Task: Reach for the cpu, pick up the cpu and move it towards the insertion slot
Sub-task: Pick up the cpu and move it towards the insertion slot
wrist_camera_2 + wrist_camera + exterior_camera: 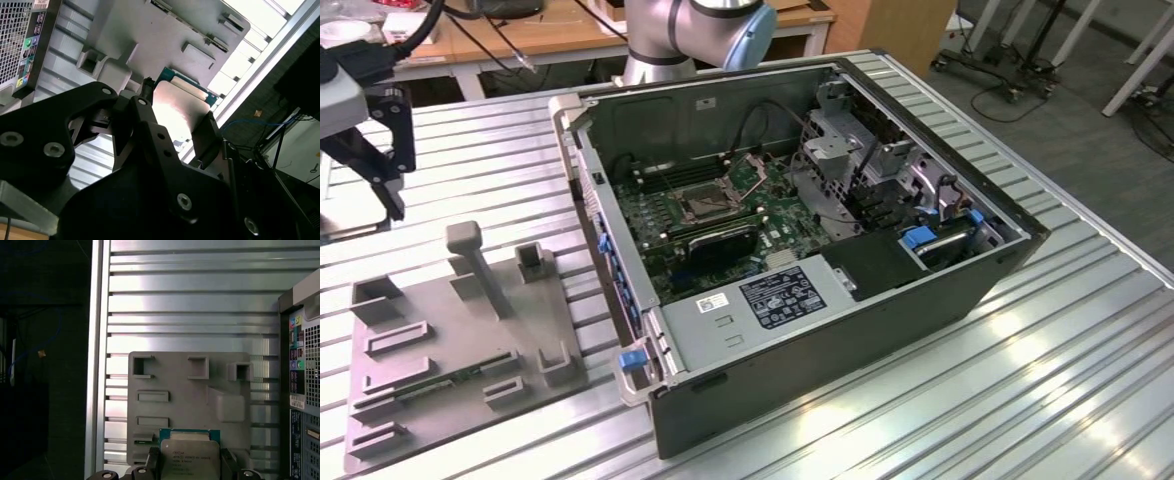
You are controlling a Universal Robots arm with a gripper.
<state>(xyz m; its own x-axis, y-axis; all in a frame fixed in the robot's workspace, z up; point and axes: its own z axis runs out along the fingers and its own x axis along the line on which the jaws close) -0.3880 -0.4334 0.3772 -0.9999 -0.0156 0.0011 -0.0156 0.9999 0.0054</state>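
The small flat square cpu [190,452], silvery metal on top with a green rim, sat between the black fingers [153,460] of the gripper [189,463]. They were closed on it, one finger against each of two opposite edges, so the chip looked pinched and not merely flanked. In the first wrist view its broad metal face was turned to the camera. Beyond it lay the grey plastic fixture plate [200,390] with its rectangular recesses.

The relation that mattered was the one to the open black computer case [854,330]. The gripper [380,150] hung outside the case, well apart from it toward the exterior view's left. The insertion slot [699,200], a dark square socket in a silvery frame, lay inside the case on the green motherboard. From the fingers, then, the slot lay across the case's near wall and down within it, and I judged the carry toward it barely begun.

The exterior view gave that gap, along with the ribbed aluminium counter [1067,380] under the case. I could not make out the chip itself there. The second wrist view gave the grip from the other side. It showed the cpu [177,112] as a pale, glaring face with a green edge, set between the two dark fingers [150,125], with the fixture plate behind it.
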